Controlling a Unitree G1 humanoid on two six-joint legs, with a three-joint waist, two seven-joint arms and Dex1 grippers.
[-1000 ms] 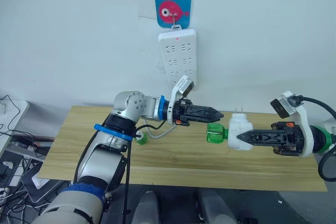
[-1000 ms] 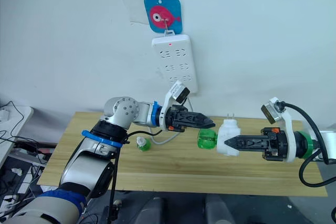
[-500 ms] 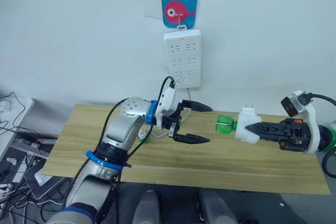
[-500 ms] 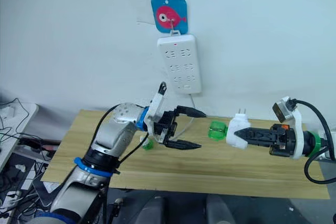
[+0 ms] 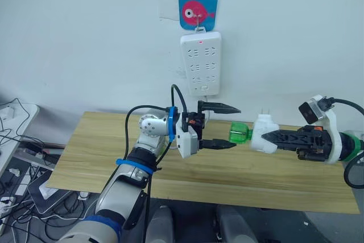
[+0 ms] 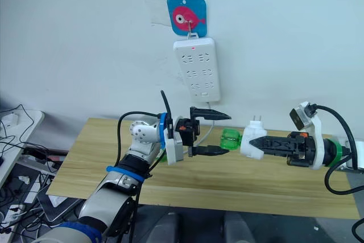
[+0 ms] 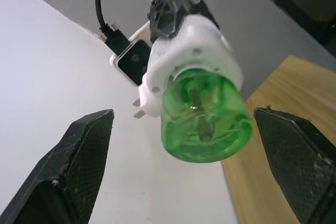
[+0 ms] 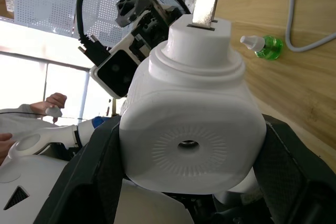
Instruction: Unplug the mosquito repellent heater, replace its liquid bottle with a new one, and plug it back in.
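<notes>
My right gripper (image 5: 272,138), at centre right of the frame, pinches the mosquito repellent heater (image 5: 264,134), held above the wooden table (image 5: 85,157). My fingers cover part of its white rounded body; two metal prongs stick up. Its green liquid bottle (image 5: 240,134) points toward my left gripper (image 5: 225,126), whose fingers are spread wide just beside the bottle. A power strip (image 5: 201,64) hangs on the wall above.

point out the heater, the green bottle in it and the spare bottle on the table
mosquito repellent heater (image 5: 263,133), left eye view, on its white body.
green bottle (image 5: 240,134), left eye view, on its side wall.
spare bottle (image 8: 264,46), right wrist view, on its green body, lying on the table.
</notes>
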